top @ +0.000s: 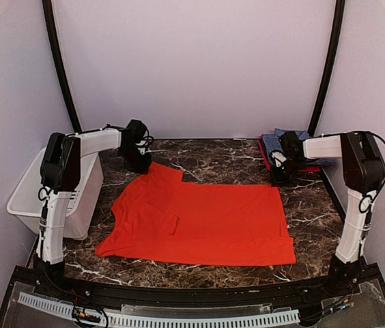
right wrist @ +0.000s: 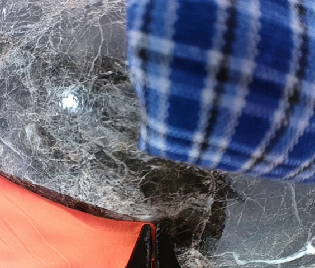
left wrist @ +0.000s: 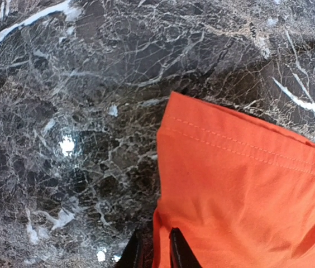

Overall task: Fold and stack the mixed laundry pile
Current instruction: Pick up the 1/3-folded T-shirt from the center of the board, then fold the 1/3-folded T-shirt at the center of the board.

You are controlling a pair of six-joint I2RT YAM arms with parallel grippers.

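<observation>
**Position.** The orange-red shirt (top: pixel 206 222) lies spread flat across the middle of the bench (top: pixel 226 158). The checked shirt (right wrist: pixel 230 84) sits folded at the far right, just behind the right arm's wrist.

**Grippers.** The left gripper (left wrist: pixel 156 252) is drawn close on the orange-red shirt's far-left edge, with a fold of cloth between its fingers. The right gripper (right wrist: pixel 153 248) has its fingers together at the far-right corner. The cloth's tip runs up into them, which I judge to be a pinch, and a thin one.

**Risks.**
- The right hold takes very little cloth. A lift could pull the corner free and leave the fold skewed.
- The two holds are not matched, one on a stitched edge by the sleeve and the other on a bare corner. An uneven pull would crease the fold.
- The right gripper works just beside the checked shirt. A careless swing could drag or topple that folded garment.
- A raised wrinkle on the near-left part of the orange-red shirt could get folded in.

**Surface and room.** The bench is dark marble with white veins. It is glossy and shows lamp glare, so I expect cloth to slide on it rather than stay anchored. A white slotted basket (top: pixel 25 198) stands at the left edge. The walls are pale and plain, and black curved poles (top: pixel 59 68) rise at both sides.
</observation>
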